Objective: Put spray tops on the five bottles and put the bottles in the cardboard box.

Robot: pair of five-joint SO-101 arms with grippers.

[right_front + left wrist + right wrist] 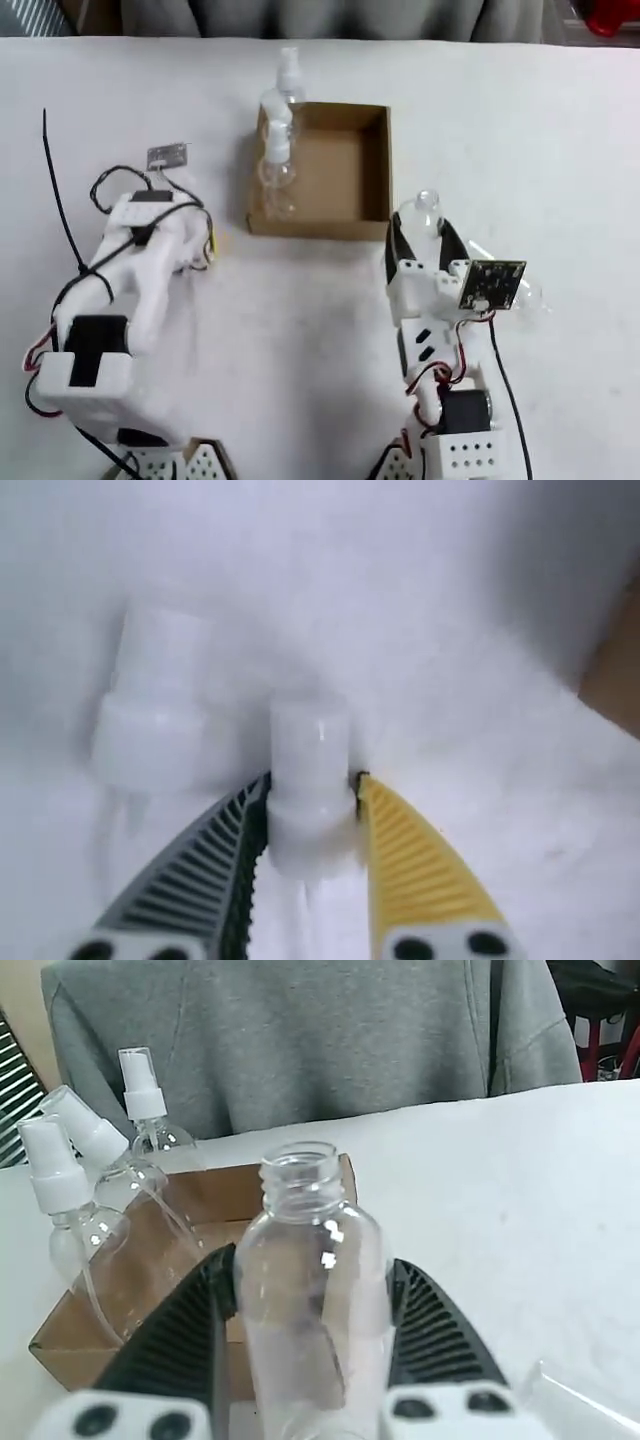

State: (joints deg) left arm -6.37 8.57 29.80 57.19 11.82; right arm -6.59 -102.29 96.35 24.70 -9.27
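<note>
My right gripper (315,1272) is shut on an upright clear bottle (312,1290) with an open neck and no top. It holds the bottle (424,214) just right of the cardboard box (340,215). My left gripper (310,780) points down at the table left of the box and is shut on a white spray top (310,800). A second spray top (150,720) lies beside it. Three bottles carry spray tops: two (276,160) (277,108) lean at the box's left side, and one (290,68) stands behind it.
The box's right half (350,165) is open. Another clear bottle (527,293) lies on the table right of my right arm, partly hidden by the wrist camera board (491,283). Cables (60,200) trail left of the left arm. A person in grey (300,1030) sits behind the table.
</note>
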